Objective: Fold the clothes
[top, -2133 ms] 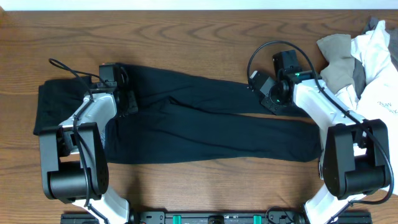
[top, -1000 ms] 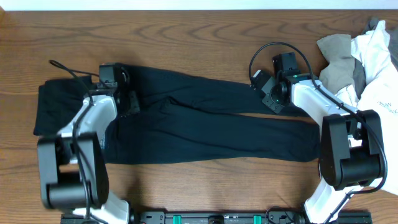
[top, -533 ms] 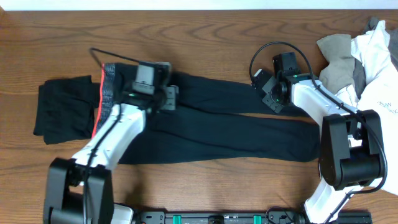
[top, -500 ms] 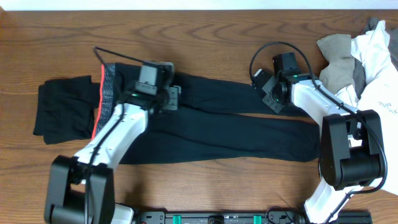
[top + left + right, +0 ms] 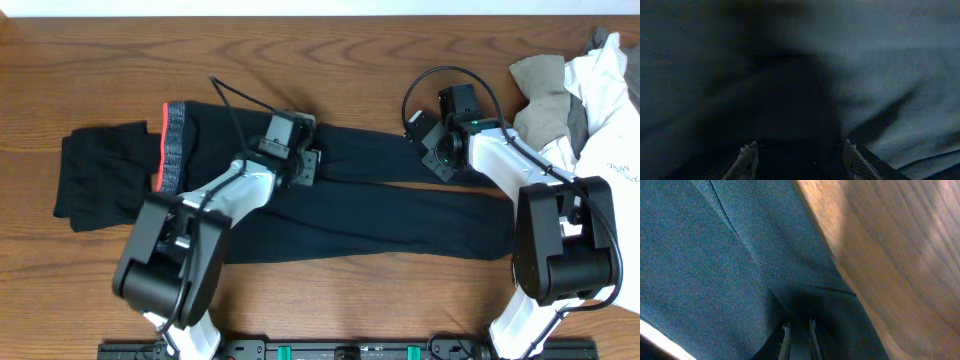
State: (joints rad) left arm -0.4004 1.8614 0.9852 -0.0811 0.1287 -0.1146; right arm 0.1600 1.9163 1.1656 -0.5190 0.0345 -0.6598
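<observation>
Both over the trousers (image 5: 400, 215): left claw (image 5: 801, 159) spread above the thigh, right claw (image 5: 799, 332) pinching a cuff.

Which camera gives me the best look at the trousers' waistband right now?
Overhead: the grey, red-edged waistband lies in plain view at one end of the navy trousers. The left wrist view shows only blurred dark fabric; the right wrist view shows trouser cloth beside the table, no waistband.

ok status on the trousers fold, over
Left gripper open, low over trousers. Right gripper shut on their far edge. Trousers flat, unfolded. Black garment beside waistband, pile far right.
</observation>
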